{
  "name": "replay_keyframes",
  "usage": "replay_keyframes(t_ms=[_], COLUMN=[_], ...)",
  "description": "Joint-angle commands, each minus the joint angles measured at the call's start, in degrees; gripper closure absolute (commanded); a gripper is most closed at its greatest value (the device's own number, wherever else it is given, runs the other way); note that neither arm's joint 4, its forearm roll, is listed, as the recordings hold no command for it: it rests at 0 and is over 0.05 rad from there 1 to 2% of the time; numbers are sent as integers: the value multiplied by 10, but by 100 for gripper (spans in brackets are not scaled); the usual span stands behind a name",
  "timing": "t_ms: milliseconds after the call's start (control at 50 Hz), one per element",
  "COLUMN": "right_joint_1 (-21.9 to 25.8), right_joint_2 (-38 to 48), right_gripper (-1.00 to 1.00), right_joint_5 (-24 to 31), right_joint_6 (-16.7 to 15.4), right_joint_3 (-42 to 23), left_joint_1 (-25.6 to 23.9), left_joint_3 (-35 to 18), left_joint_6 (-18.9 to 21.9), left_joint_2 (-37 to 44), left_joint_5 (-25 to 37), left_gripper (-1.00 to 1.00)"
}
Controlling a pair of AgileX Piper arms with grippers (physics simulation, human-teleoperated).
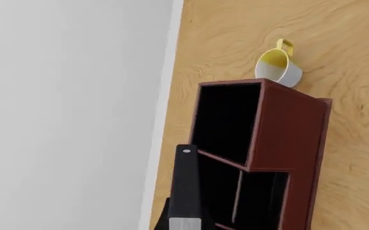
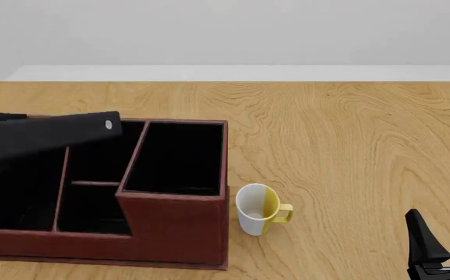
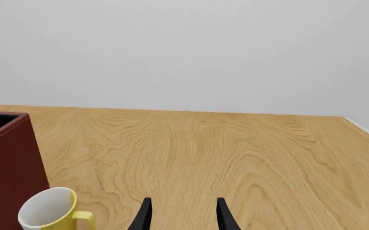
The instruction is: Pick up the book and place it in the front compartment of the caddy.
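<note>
While left-held, book (image 2: pixel 49 137) hovers over caddy (image 2: pixel 174 233).

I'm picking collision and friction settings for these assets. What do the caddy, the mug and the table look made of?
Caddy: looks like reddish-brown leather or leatherette, matte, with visible edge seams and a black lining. Mug: likely glazed ceramic, smooth, white and yellow. Table: light wood or wood veneer, with swirling grain, satin rather than glossy.

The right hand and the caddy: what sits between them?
A white-and-yellow mug, upright beside the caddy; then bare table to the right hand, per the front view.
</note>
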Motion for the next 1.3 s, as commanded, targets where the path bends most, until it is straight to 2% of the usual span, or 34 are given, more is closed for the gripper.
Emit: replay_keyframes(t_ms=[20, 80, 120, 160, 200, 260, 280, 320, 340, 380, 420, 540, 660, 780, 800, 920, 1120, 1140, 1180, 1300], right_joint_1=[0, 0, 0, 0, 0, 0, 0, 0, 0, 0, 0, 0, 0, 0, 0, 0, 0, 0, 0, 0], right_joint_2=[0, 0, 0, 0, 0, 0, 0, 0, 0, 0, 0, 0, 0, 0, 0, 0, 0, 0, 0, 0], right_gripper=[-100, -100, -100, -100, -100, -100, -100, -100, -100, -100, -100, -100, -100, -100, -100, -100, -100, -100, -100, -100], right_joint_5=[0, 0, 0, 0, 0, 0, 0, 0, 0, 0, 0, 0, 0, 0, 0, 0, 0, 0, 0, 0], right_joint_6=[0, 0, 0, 0, 0, 0, 0, 0, 0, 0, 0, 0, 0, 0, 0, 0, 0, 0, 0, 0], right_joint_3=[0, 0, 0, 0, 0, 0, 0, 0, 0, 0, 0, 0, 0, 0, 0, 0, 0, 0, 0, 0], left_joint_1=[70, 92, 124, 135, 128, 132, 134, 135, 138, 128, 133, 107, 112, 120, 119, 126, 118, 121, 111, 109], left_joint_3=[65, 94, 130, 146, 140, 150, 170, 167, 183, 169, 190, 170, 177, 164, 174, 176, 181, 190, 180, 182], left_joint_6=[117, 149, 186, 201, 192, 199, 218, 213, 230, 213, 230, 211, 230, 224, 235, 235, 223, 231, 216, 209], left_joint_2=[-31, -40, -46, -49, -44, -41, -49, -41, -48, -38, -41, -19, -10, 14, 9, 32, 57, 58, 64, 78], left_joint_5=[-58, -71, -109, -122, -117, -127, -137, -140, -146, -144, -152, -141, -149, -136, -149, -168, -183, -194, -183, -193], left_gripper=[100, 100, 100, 100, 100, 100, 100, 100, 100, 100, 100, 100, 100, 100, 100, 100, 100, 100, 100, 100])
